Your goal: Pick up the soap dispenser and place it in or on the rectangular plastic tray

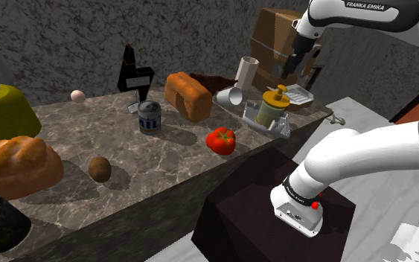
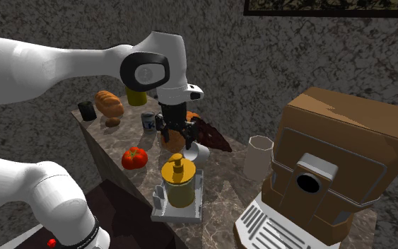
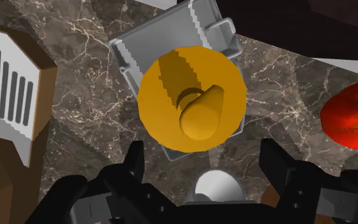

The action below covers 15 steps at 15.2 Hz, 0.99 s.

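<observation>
We see the yellow soap dispenser (image 2: 179, 182) standing upright in the grey rectangular tray (image 2: 163, 211) on the marble counter (image 2: 222, 177). Our gripper (image 2: 178, 141) hangs just above its pump, fingers spread apart and clasping nothing. A red tomato (image 2: 134, 157) lies near the tray, and a brown coffee machine (image 2: 338, 163) stands on its other side

Dim overall, light from the shoulder view's left, soft shadows across marble counter (image 1: 66, 126), jagged shadow atop soap dispenser (image 3: 193, 98)
</observation>
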Motion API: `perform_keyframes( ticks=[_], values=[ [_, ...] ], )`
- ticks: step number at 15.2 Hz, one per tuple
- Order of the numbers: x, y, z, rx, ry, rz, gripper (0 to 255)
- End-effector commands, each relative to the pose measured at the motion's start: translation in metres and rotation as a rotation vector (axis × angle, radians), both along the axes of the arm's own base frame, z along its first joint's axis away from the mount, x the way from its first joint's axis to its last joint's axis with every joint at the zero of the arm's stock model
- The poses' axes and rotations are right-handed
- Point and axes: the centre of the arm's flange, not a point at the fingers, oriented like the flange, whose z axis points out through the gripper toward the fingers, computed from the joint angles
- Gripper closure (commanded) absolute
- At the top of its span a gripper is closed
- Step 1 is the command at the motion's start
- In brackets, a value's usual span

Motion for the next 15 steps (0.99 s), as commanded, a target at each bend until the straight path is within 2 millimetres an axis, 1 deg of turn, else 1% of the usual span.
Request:
perform_keyframes(
  ticks=[1,3,6,7,15],
  values=[
    [0.0,0.0,0.0,0.0,0.0,0.0,0],
    [0.0,0.0,0.0,0.0,0.0,0.0,0],
    [0.0,0.001,0.04,0.0,0.0,0.0,0],
    [0.0,0.001,0.05,0.0,0.0,0.0,0],
    [0.0,0.001,0.05,0.0,0.0,0.0,0]
  ],
)
